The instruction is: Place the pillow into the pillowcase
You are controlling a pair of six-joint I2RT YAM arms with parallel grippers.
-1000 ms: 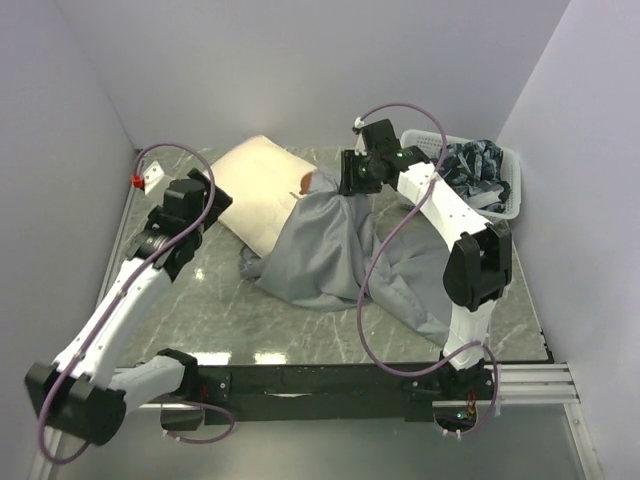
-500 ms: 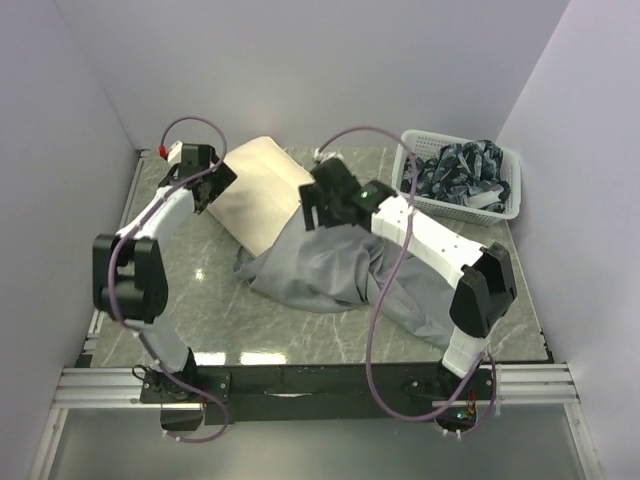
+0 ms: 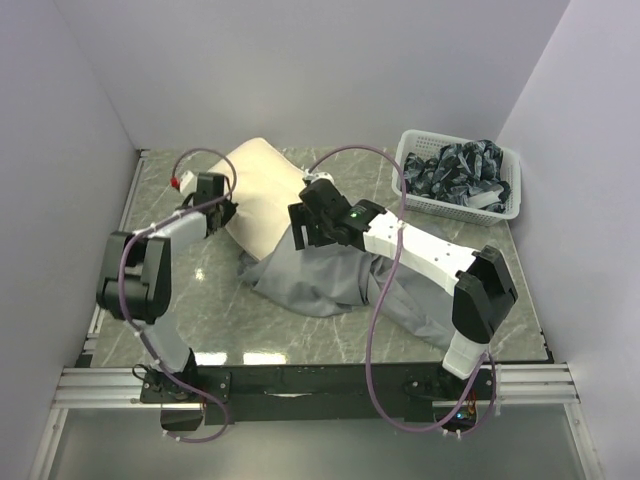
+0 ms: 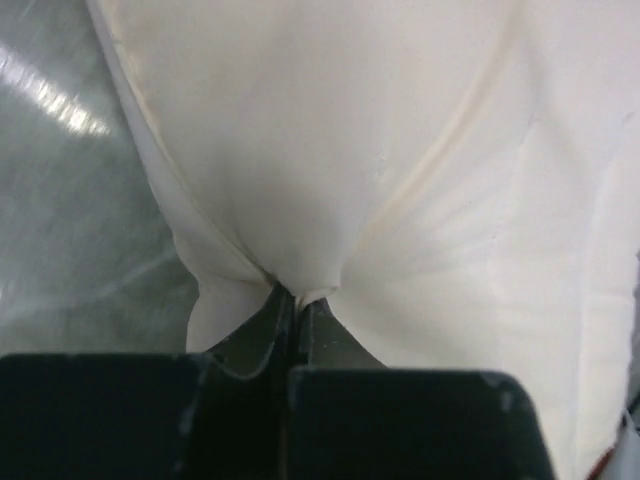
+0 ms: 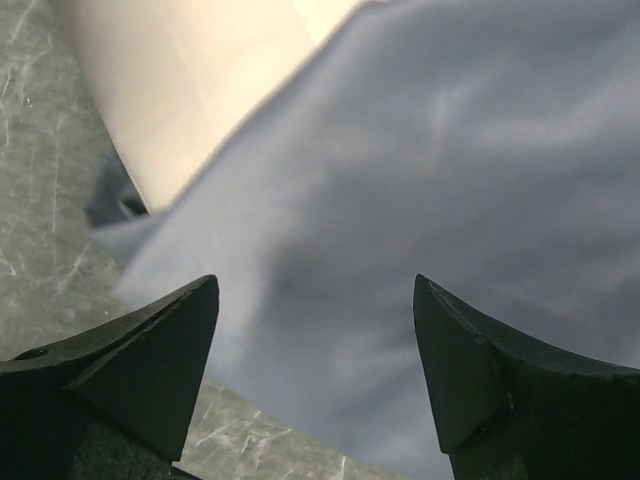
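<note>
The cream pillow [image 3: 262,188] lies at the back of the table, and its near right end is covered by the crumpled grey pillowcase [image 3: 320,275]. At the pillow's left edge, my left gripper [image 3: 222,212] is shut on a pinched fold of the pillow's fabric [image 4: 300,150], which shows between the jaws in the left wrist view [image 4: 292,298]. My right gripper [image 3: 300,236] hangs open just above the pillowcase [image 5: 450,150] near its edge by the pillow [image 5: 180,80], with nothing between its fingers [image 5: 312,290].
A white basket [image 3: 505,212] with dark patterned cloths stands at the back right. Walls close in the table on the left, back and right. Bare marble tabletop [image 3: 200,300] shows in front of the pillowcase and to the left.
My left arm swung in to the pillow's left edge and its jaws shut on the fabric. My right gripper moved left and down over the pillowcase and opened wider.
</note>
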